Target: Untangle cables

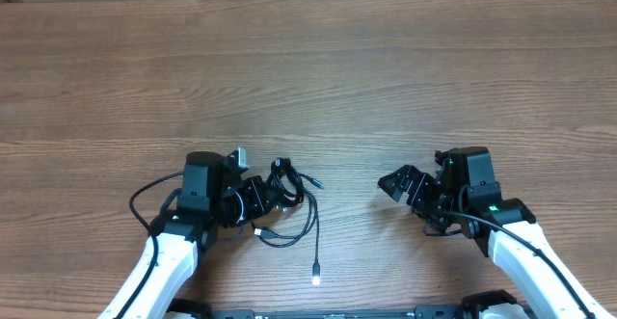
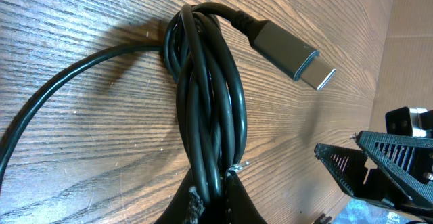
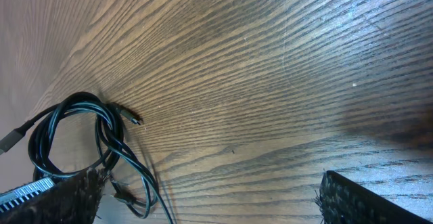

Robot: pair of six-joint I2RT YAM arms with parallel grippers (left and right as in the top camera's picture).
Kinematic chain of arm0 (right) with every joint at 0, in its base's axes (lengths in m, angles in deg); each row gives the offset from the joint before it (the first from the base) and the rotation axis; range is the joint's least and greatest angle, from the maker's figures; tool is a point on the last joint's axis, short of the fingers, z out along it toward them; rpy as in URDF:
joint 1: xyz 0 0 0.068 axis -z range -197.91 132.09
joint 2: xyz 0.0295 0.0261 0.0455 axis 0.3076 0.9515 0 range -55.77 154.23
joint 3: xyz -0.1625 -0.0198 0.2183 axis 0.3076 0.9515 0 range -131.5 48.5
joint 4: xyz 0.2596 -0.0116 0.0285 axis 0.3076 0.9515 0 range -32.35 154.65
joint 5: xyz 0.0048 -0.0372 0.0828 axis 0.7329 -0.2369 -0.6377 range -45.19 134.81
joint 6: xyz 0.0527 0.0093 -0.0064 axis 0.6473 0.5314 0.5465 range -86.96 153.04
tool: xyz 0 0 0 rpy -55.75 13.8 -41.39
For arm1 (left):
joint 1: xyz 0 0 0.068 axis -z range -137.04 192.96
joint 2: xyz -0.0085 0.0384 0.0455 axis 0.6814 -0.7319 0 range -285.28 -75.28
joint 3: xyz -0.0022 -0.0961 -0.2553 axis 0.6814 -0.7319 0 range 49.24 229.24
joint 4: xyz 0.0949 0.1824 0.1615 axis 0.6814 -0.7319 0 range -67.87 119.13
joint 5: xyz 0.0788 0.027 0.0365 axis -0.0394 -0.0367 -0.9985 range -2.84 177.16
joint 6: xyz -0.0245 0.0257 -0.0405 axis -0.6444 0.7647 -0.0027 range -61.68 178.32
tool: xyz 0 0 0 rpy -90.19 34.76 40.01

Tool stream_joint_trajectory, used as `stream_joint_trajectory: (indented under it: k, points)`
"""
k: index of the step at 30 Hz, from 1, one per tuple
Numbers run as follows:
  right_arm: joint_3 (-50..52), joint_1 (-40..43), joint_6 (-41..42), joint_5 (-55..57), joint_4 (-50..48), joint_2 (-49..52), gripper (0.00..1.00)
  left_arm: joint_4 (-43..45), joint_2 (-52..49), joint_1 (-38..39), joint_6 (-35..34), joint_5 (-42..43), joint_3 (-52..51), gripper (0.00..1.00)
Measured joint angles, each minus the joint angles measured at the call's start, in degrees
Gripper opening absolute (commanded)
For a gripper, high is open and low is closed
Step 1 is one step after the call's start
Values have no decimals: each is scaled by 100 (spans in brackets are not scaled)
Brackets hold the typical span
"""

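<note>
Nearest the robot's edge of the table (image 1: pixel 318 59), two arms reach in, one from each side, each ending in one gripper. Just beyond that edge lies the closest cable end, a plug with a bright white tip (image 1: pixel 315 279), on a single thin black strand that curves up and away into the tangle.

Further in, the left gripper (image 1: pixel 270 196) has its jaws pressed together on the cables (image 1: pixel 289 201). The left wrist view shows the dark fingertips (image 2: pixel 196 207) pinching a bunch of glossy black strands that run side by side and bend over into a tight loop against the wood. About five strands can be counted in that bunch, but which belongs to which cord cannot be told. A grey plug with a silver tip (image 2: pixel 294 56) sticks out to the side from the top of the loop, and one strand sweeps off alone across the grain.

From overhead, four plug ends can be counted: the white-tipped one, a small one (image 1: pixel 260 232) beside the left arm, one pointing right (image 1: pixel 314 181), and the grey one by the left gripper's jaws.

Well apart to the right, the right gripper (image 1: pixel 398 186) has its jaws spread wide with nothing between them, pointing towards the cables. Its camera sees them as a looped black knot off to the side.

Beyond both grippers is bare wood grain.
</note>
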Motion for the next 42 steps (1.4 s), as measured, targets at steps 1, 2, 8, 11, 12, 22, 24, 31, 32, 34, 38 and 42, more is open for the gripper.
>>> stream_joint_trajectory:
  k: [1, 2, 8, 11, 12, 22, 24, 31, 32, 34, 38, 42]
  points:
    - [0, -2, 0, 0, -4, 0, 100, 0, 0, 0, 0, 0, 0, 4]
    - [0, -2, 0, 0, -2, 0, 100, 0, 0, 2, 0, 0, 0, 4]
    - [0, -2, 0, 0, -2, 0, 100, 63, 0, 251, 0, -68, 0, 4]
    - [0, -2, -2, 0, -4, 0, 100, 66, 0, 437, 2, -251, 0, 5]
    - [0, 0, -2, 2, -2, 0, 100, 66, 0, 494, 2, -306, 0, 4]
    - [0, -2, 0, 0, -2, 0, 100, -37, -284, 826, -61, -1213, 2, 71]
    - [0, -2, 0, 2, 0, 0, 100, -76, -431, 826, -76, -1355, 2, 59]
    - [0, -2, 0, 0, -4, 0, 100, -645, -850, 787, -90, -2022, 79, 4]
    - [0, -2, 0, 0, 2, 0, 100, -728, -850, 763, -94, -2065, 116, 4]
    - [0, -2, 0, 0, -2, 0, 100, -946, -837, 678, -138, -2116, 173, 5]
    - [0, -2, 0, 0, -2, 0, 100, -1488, -697, 223, -195, -2227, 184, 41]
    - [0, 0, -2, 0, -2, 0, 100, -1513, -286, -111, 116, -1912, 181, 100]
